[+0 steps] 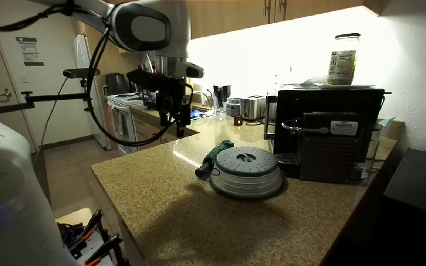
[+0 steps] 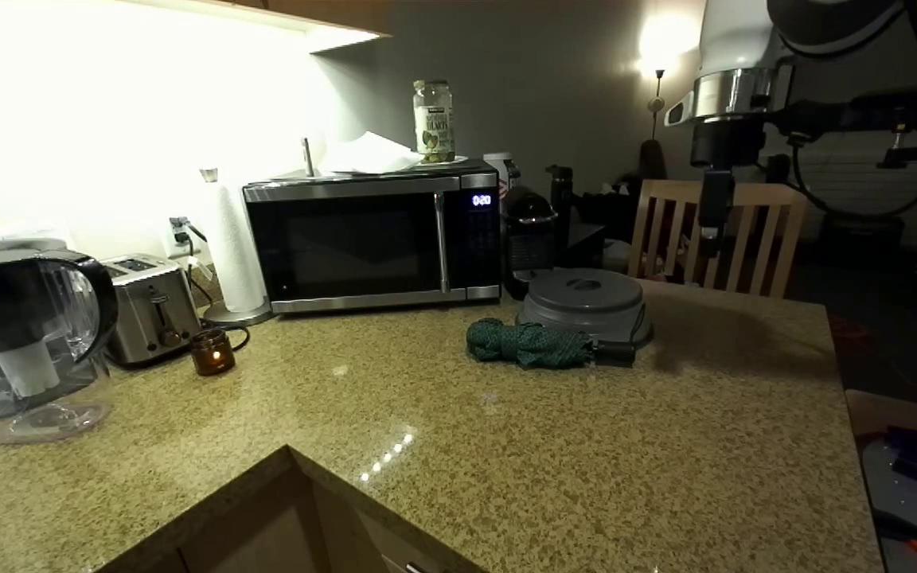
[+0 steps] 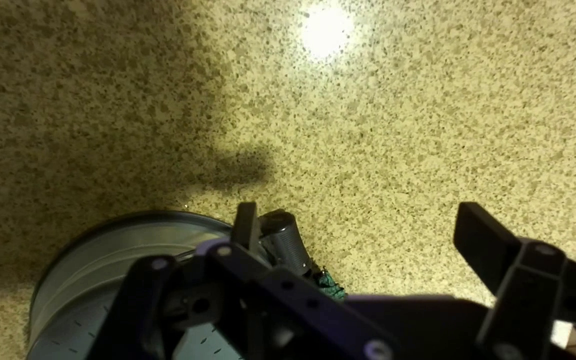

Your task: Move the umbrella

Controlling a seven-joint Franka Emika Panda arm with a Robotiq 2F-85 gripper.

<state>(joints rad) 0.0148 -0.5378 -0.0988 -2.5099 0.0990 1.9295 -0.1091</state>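
The umbrella is a folded dark green bundle with a black handle. It lies on the counter against the grey domed disc, in both exterior views (image 1: 218,152) (image 2: 528,344). In the wrist view its black handle (image 3: 288,245) and a bit of green cloth show; the gripper's linkage hides the rest. My gripper is open and empty, well above the counter, in both exterior views (image 1: 174,127) (image 2: 712,231). In the wrist view its fingers (image 3: 360,215) are wide apart, and the left one appears beside the handle's end, overlapping it in the picture. No contact shows.
The grey domed disc (image 1: 248,166) with a ribbed top sits beside the umbrella. A black coffee machine (image 1: 327,147) and a microwave (image 2: 379,239) stand behind it. A small amber candle jar (image 2: 212,352), toaster (image 2: 152,310) and water pitcher (image 2: 21,334) stand farther along the counter.
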